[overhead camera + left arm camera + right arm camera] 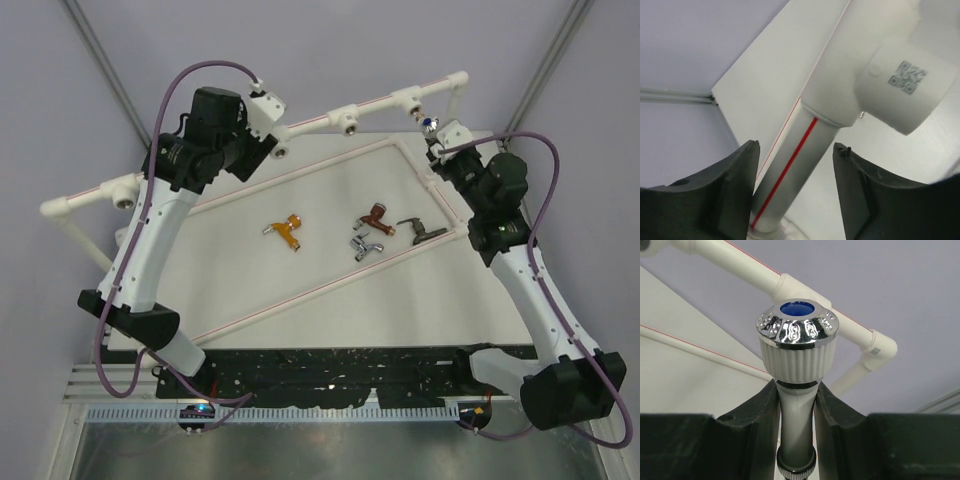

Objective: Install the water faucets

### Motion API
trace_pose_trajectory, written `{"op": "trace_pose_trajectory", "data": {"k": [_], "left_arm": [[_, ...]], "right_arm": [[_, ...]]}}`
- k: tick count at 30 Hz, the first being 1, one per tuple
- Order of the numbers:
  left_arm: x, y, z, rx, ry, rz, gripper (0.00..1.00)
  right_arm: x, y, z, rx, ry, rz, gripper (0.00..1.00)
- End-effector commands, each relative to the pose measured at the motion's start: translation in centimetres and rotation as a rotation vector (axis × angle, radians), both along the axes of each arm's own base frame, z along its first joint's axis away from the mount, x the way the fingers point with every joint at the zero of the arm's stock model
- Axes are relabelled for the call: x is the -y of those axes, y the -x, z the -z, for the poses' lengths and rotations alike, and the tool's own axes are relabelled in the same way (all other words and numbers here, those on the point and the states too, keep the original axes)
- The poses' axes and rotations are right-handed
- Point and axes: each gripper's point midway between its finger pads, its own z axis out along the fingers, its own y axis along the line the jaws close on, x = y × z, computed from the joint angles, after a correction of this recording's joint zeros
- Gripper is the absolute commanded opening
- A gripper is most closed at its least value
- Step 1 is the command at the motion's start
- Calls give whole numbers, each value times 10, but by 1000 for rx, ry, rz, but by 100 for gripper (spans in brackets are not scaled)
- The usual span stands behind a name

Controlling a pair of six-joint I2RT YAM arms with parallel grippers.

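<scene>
Right tool point(796, 385) is clamped tight on the white faucet point(797, 357), the one with the chrome-ringed blue cap, held up by the far right corner of the white pipe frame point(375, 105). Left tool point(797, 145) is spread wide, straddling a red-striped pipe of that frame right next to a tee socket point(900, 85). The orange-gold faucet point(287, 231), copper-brown faucet point(375, 216), chrome faucet point(366, 246) and dark bronze faucet point(420, 231) are all lying loose on the surface point(330, 185).

The left arm point(145, 235) and right arm point(535, 295) are clad in white shells with black joints; a purple cable point(205, 66) is looped along each; black fingers point(715, 200) are fitted.
</scene>
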Motion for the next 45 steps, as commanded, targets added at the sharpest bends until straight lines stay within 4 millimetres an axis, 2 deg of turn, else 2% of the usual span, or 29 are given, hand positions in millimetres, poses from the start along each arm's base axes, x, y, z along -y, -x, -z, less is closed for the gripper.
{"op": "trace_pose_trajectory", "data": {"k": [1, 2, 5, 8, 10, 11, 12, 17, 21, 26, 31, 35, 39, 42, 45], "left_arm": [[20, 17, 9, -100, 175, -44, 74], [18, 17, 2, -77, 177, -47, 79], [12, 20, -24, 17, 194, -42, 83], [20, 33, -46, 101, 258, 50, 85], [38, 53, -56, 149, 321, 194, 86], [47, 69, -69, 210, 359, 289, 87], [57, 84, -70, 237, 375, 378, 89], [100, 142, -55, 340, 457, 720, 99], [125, 177, -44, 329, 545, 924, 99], [143, 191, -36, 312, 545, 1028, 95], [157, 211, -32, 272, 565, 1131, 91], [164, 219, -26, 227, 574, 1153, 83], [169, 232, -20, 171, 586, 1187, 82], [175, 230, -12, 137, 569, 1166, 80], [180, 225, -5, 93, 561, 1136, 74]], "right_arm": [[3, 46, -48, 55, -108, -28, 5], [3, 59, -56, 68, -123, -41, 5], [-5, 81, -57, 22, -178, -103, 5], [-28, 107, -58, -30, -216, -254, 5], [-45, 126, -58, -72, -248, -378, 5], [-56, 137, -54, -107, -274, -456, 5], [-63, 143, -57, -109, -287, -503, 5], [-98, 180, -50, -183, -314, -736, 5], [-125, 205, -41, -231, -278, -887, 5], [-155, 241, -30, -298, -243, -1083, 5], [-168, 258, -14, -349, -219, -1169, 5], [-171, 263, -5, -366, -211, -1189, 5], [-171, 264, 2, -378, -206, -1186, 5], [-171, 268, 5, -382, -205, -1196, 5], [-170, 271, 4, -371, -220, -1201, 5]]}}
